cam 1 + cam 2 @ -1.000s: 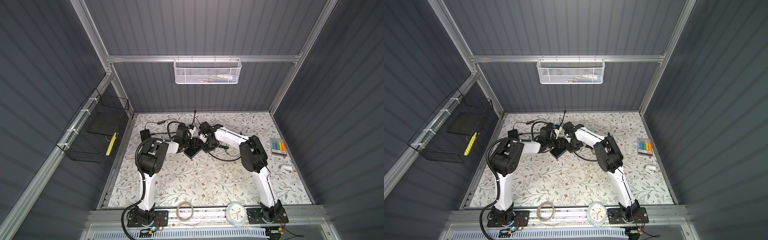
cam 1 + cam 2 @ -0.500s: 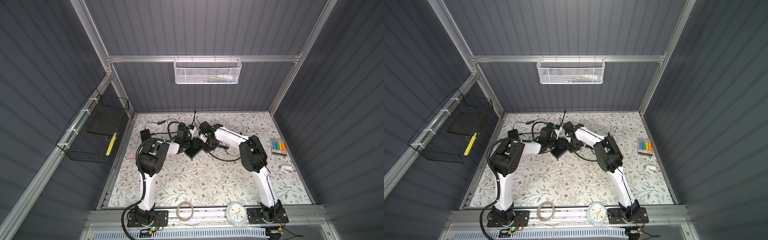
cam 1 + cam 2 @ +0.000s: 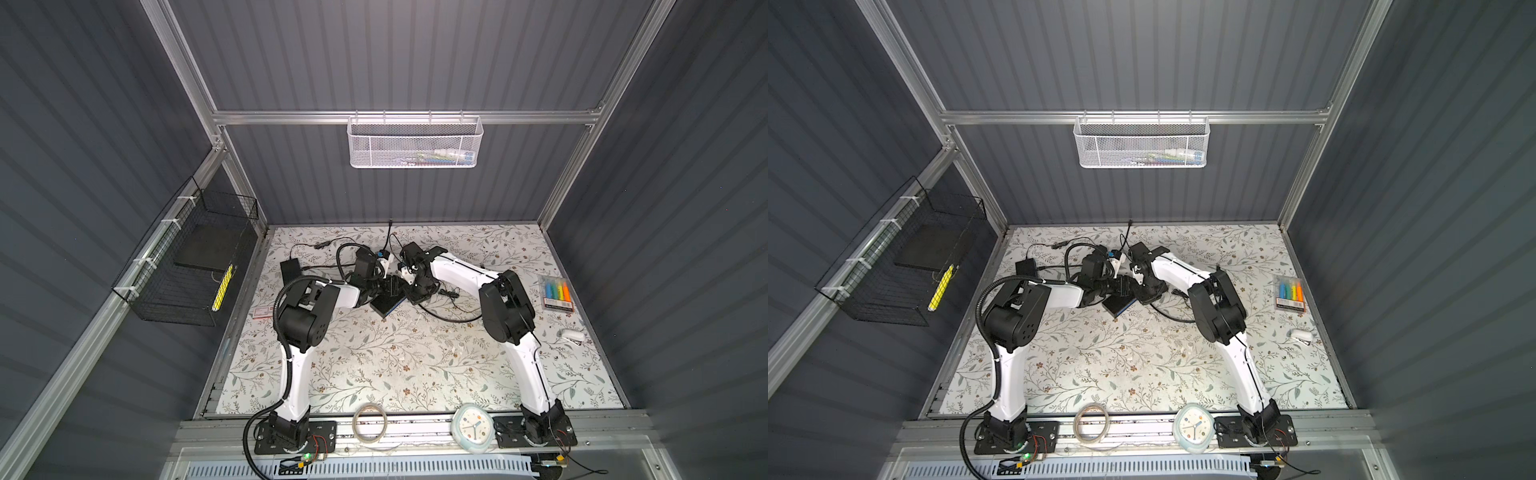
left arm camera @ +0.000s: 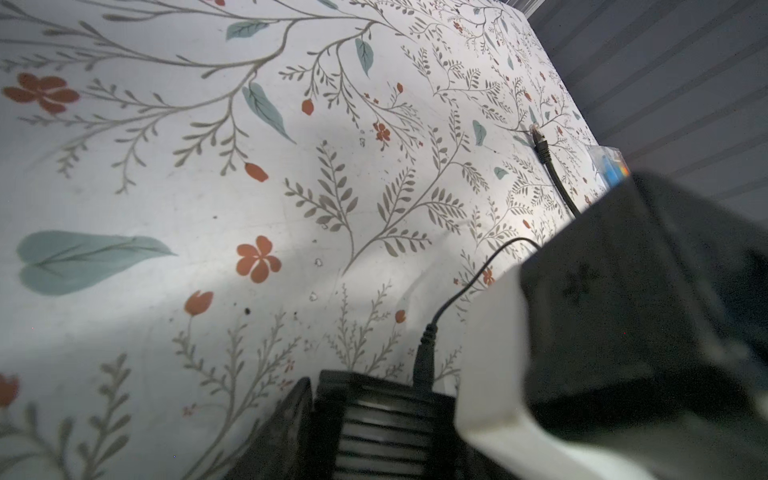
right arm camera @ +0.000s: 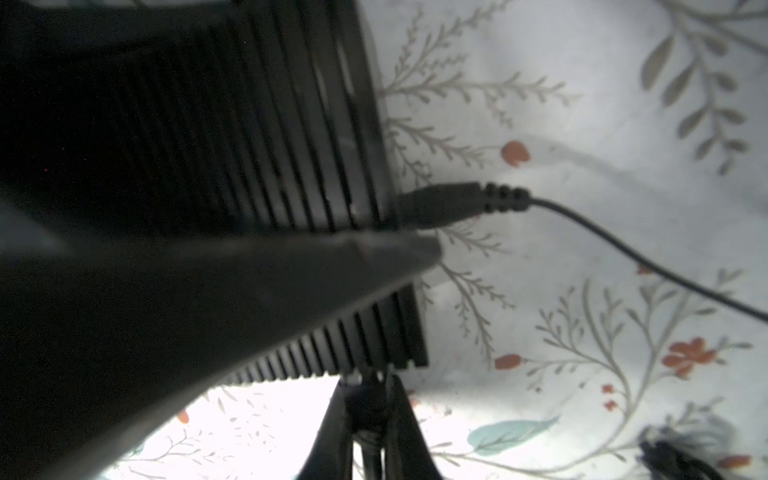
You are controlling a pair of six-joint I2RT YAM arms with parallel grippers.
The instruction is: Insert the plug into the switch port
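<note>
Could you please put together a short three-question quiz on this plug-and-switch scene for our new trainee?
1. True or false: the black barrel plug lies far from the black ribbed switch box.
2. Which of these lies near the right edge of the floral table in both top views? A) a steel mug B) a clear pack of coloured markers C) a red screwdriver
3. Short answer: which two loose things rest on the metal front rail?

Key:
1. False. The plug meets the switch box's side.
2. B.
3. A roll of clear tape and a round white clock.
</note>
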